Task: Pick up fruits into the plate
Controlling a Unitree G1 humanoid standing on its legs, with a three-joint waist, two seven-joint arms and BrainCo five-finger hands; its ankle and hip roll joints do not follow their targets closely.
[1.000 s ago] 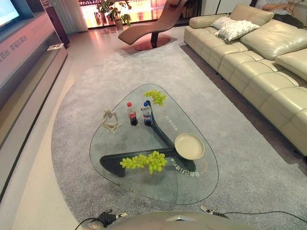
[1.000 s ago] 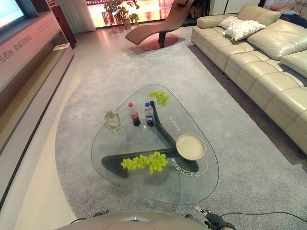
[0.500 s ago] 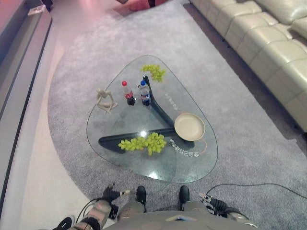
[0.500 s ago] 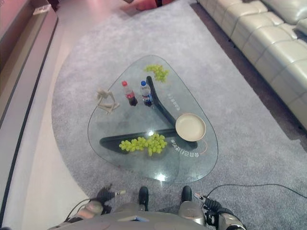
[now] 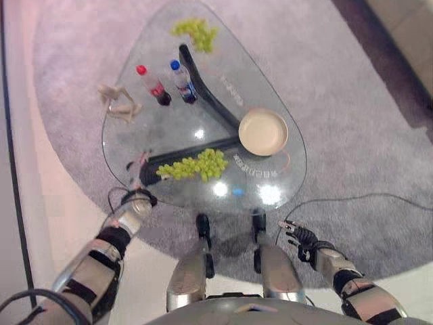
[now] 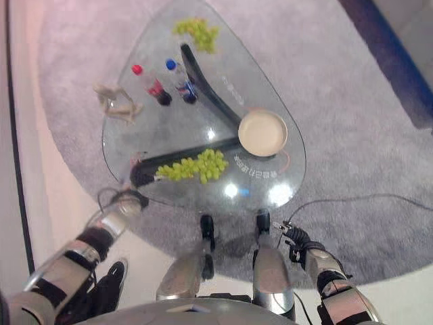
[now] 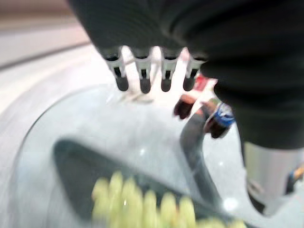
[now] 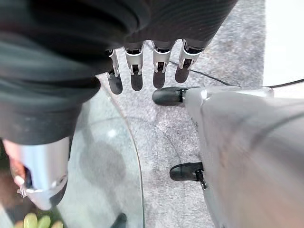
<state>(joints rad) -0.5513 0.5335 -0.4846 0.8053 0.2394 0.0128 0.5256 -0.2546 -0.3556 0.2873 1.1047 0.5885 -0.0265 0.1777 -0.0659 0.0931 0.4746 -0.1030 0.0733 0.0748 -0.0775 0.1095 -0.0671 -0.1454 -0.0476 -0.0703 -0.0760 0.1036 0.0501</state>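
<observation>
Left hand (image 5: 137, 202) has risen beside near grapes (image 5: 194, 164).

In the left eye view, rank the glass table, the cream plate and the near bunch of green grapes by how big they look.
1. Clear glass table
2. Near bunch of green grapes
3. Round cream plate

The grapes and plate look close; the bunch spreads wider.

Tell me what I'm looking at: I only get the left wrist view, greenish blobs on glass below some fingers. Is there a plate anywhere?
Observer: Yes, a round beige plate sits empty on the glass table, beside that near bunch of green grapes.
Operator: Is that the only fruit?
Observer: No, a second grape bunch lies at the table's far end.
Operator: Where's the other hand?
Observer: The right hand is off the table, by its near edge, fingers straight, holding nothing.
</observation>
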